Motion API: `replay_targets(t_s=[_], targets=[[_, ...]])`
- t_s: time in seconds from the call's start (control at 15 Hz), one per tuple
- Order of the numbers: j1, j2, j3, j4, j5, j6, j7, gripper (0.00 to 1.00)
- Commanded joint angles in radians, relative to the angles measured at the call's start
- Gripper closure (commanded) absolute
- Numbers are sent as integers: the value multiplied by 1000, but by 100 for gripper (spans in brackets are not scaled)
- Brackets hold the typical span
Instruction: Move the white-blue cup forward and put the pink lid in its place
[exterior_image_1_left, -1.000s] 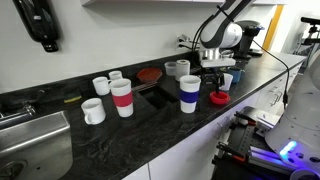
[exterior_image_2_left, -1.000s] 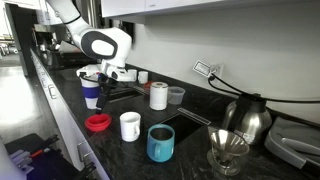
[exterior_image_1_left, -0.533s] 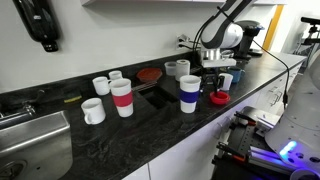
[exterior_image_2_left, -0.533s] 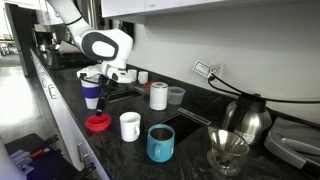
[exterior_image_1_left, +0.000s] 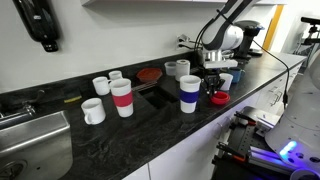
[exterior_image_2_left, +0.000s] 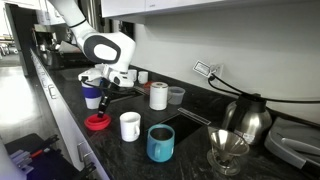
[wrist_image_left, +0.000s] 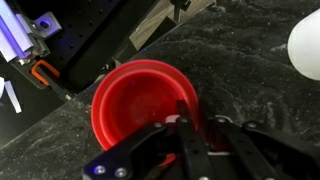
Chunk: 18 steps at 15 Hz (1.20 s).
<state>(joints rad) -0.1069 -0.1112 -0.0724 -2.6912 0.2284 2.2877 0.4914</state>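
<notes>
The pink lid (exterior_image_1_left: 218, 98) lies on the dark counter near its front edge, just beside the white-blue cup (exterior_image_1_left: 189, 93). In the wrist view the pink lid (wrist_image_left: 135, 100) fills the middle, rim up. My gripper (wrist_image_left: 192, 105) stands over its right side, the two fingers drawn close together across the raised rim, one inside and one outside. Both exterior views show the gripper (exterior_image_1_left: 216, 90) low over the lid (exterior_image_2_left: 97, 122), with the white-blue cup (exterior_image_2_left: 92, 94) upright right next to it and untouched.
A red-banded cup (exterior_image_1_left: 122, 98), white mugs (exterior_image_1_left: 93, 110) and a dark-red disc (exterior_image_1_left: 150, 74) stand further along the counter. A sink (exterior_image_1_left: 20, 135) lies at the far end. A white mug (exterior_image_2_left: 130, 126), teal cup (exterior_image_2_left: 160, 142), metal dripper (exterior_image_2_left: 228, 150) and kettle (exterior_image_2_left: 245, 120) stand along the other way.
The jaws have gone from wide open to nearly together on the lid's rim. The wrist has shifted slightly lower over the lid. Cup and lid have not moved.
</notes>
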Motion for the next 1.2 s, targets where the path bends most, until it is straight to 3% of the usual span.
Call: replay_targets(t_s=[0.0,0.53,1.13], targets=[[-9,10,-13,10,2,8,-47,96],[6,-46,0,148,-29,2,-80,96],[38,148,8,339,38,62,-175,96]])
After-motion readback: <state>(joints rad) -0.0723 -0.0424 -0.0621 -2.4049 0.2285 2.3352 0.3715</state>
